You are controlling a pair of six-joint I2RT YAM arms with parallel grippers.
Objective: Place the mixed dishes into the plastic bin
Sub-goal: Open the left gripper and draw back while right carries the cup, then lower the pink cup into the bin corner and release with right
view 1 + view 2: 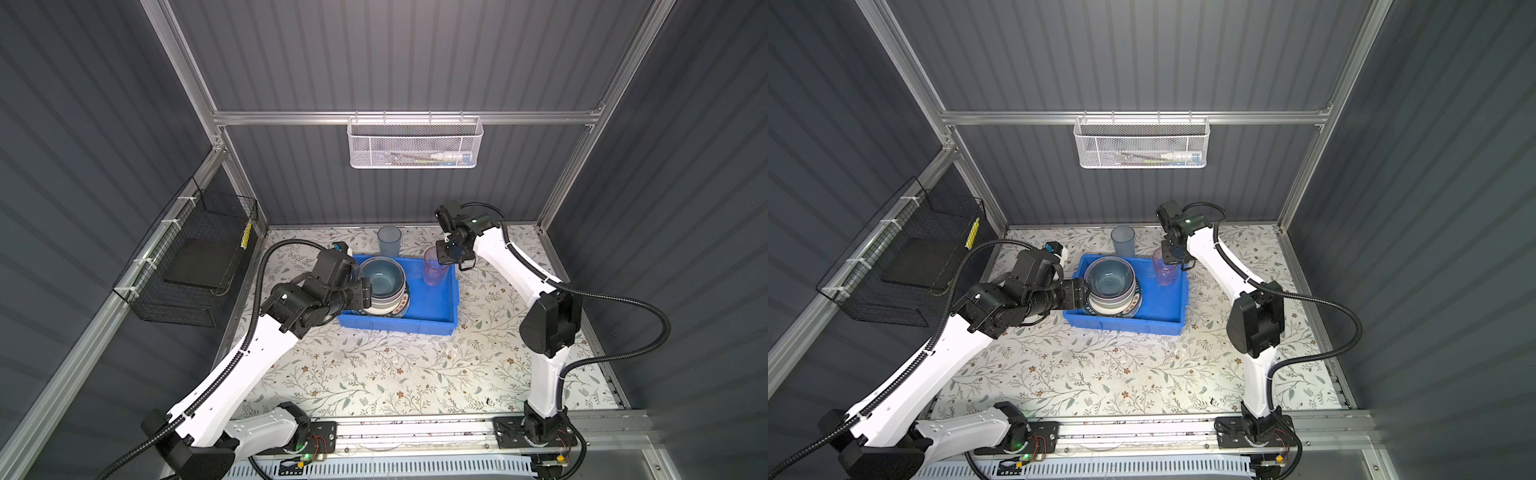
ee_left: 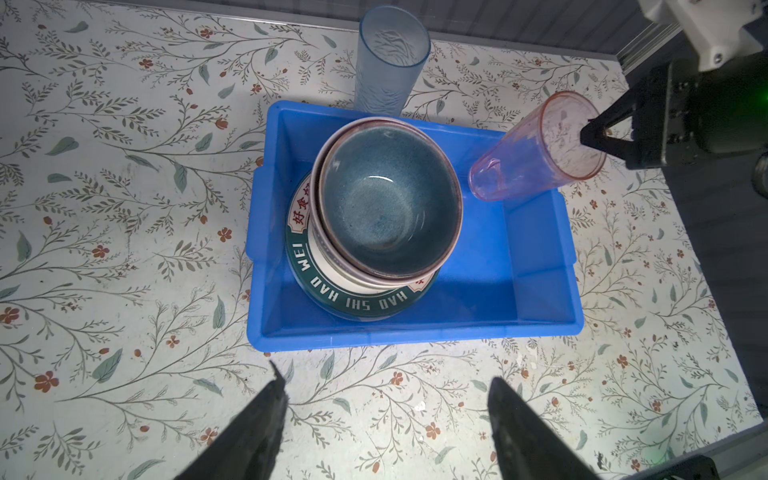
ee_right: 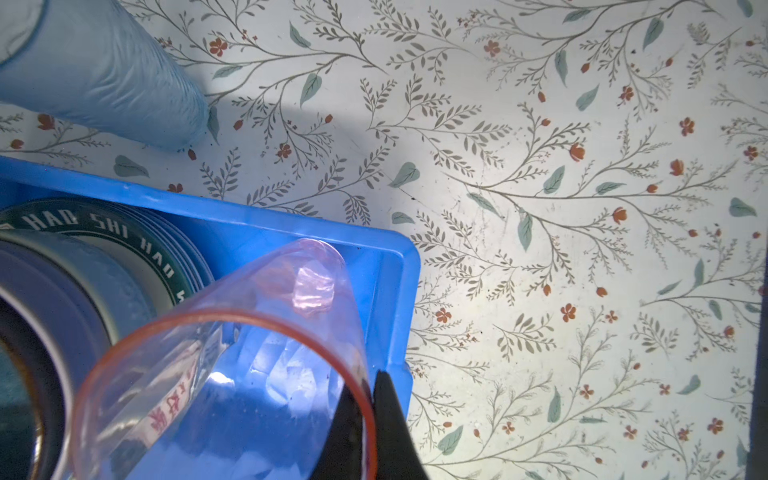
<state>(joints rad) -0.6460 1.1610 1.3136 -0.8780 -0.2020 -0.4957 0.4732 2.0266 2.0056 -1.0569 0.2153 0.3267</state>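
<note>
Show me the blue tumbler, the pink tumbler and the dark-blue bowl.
blue tumbler (image 2: 388,81), left wrist view, outer wall below the rim.
pink tumbler (image 2: 530,158), left wrist view, middle of its tilted wall.
dark-blue bowl (image 2: 388,201), left wrist view, inside bottom.

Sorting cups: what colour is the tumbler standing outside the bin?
The tumbler is translucent blue, clearest in the left wrist view.

A bench (image 1: 374,374) with a leaf-and-flower cover sits between grey ribbed walls (image 1: 374,54). A white mesh basket (image 1: 415,143) hangs from the aluminium rail (image 1: 291,117) at the back, holding small items too blurred to name. A black wire basket (image 1: 178,307) is tied to the left rail with white ties. It holds a dark slab (image 1: 199,262) and has a yellow tag (image 1: 247,235) on its end.
</note>
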